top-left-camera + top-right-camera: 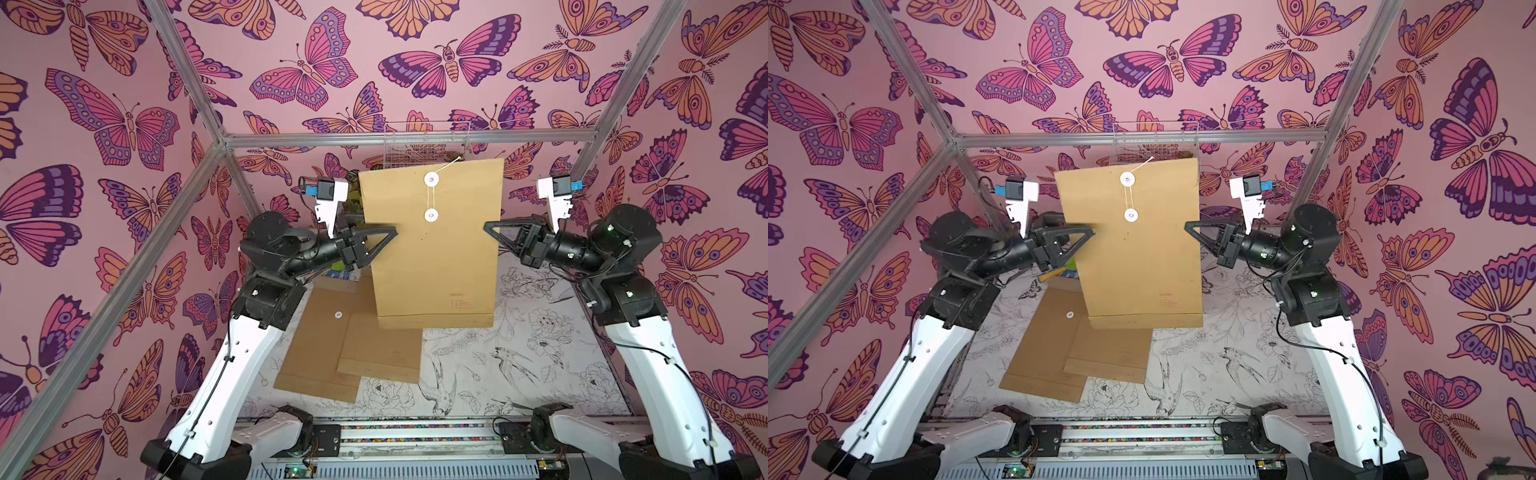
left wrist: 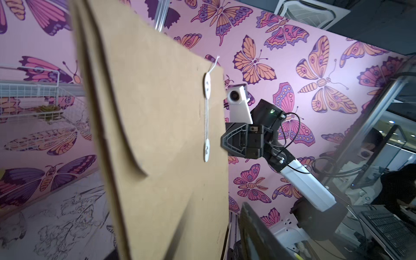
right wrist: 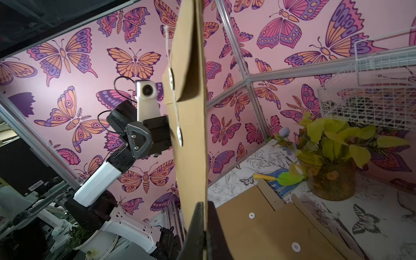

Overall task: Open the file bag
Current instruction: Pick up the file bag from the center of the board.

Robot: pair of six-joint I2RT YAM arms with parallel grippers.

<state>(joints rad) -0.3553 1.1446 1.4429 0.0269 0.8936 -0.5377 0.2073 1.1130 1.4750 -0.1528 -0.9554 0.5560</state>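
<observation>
Butterfly walls enclose the worktop (image 1: 540, 353); above it the bag (image 1: 432, 257) hangs upright, right hand (image 1: 487, 227) pinching one edge, probably to present the string (image 1: 431, 197); left hand (image 1: 390, 232) at the opposite edge, grip unclear.

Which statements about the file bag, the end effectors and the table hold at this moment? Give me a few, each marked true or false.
1. The right end effector is clamped on one side edge of the held file bag. True.
2. The held file bag lies flat on the table. False: it is held upright, clear of the table.
3. A string runs between the upper white disc and the lower white disc on the held file bag. True.
4. No other file bags are in the scene. False: other file bags lie flat on the table, overlapping each other.
</observation>
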